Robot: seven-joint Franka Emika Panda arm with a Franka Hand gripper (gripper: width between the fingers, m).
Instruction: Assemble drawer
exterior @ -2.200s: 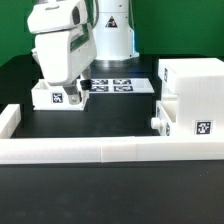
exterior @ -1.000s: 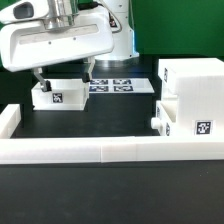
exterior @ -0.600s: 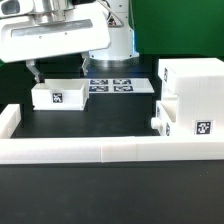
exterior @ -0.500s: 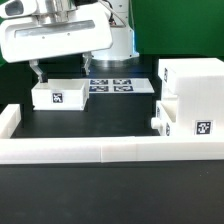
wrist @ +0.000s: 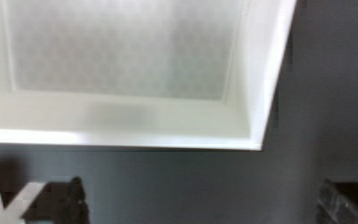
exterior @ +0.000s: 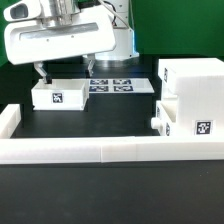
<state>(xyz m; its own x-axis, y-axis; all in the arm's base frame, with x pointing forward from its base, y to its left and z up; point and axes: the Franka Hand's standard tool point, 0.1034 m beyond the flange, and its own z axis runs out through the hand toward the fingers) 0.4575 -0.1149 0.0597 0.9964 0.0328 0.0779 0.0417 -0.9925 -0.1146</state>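
A small white open-topped drawer box [exterior: 58,95] with a marker tag on its front stands on the black table at the exterior view's left. My gripper [exterior: 66,70] hangs just above and beside it, open and empty, both fingers over the table. In the wrist view the box's hollow inside [wrist: 131,60] fills the upper part, and the two dark fingertips [wrist: 51,200] show wide apart below it with nothing between them; the gripper [wrist: 202,203] holds nothing. The large white drawer housing [exterior: 192,92] stands at the exterior view's right.
The marker board [exterior: 122,85] lies flat behind the box, near the arm's base. A long white rail [exterior: 100,150] runs along the front, with a raised end [exterior: 8,120] at the exterior view's left. A small round knob [exterior: 157,123] sticks out of the housing's lower left.
The hand has turned from narrow-on to broadside, risen off the box's right side, and shifted slightly toward the exterior view's left and up. The box has not moved.
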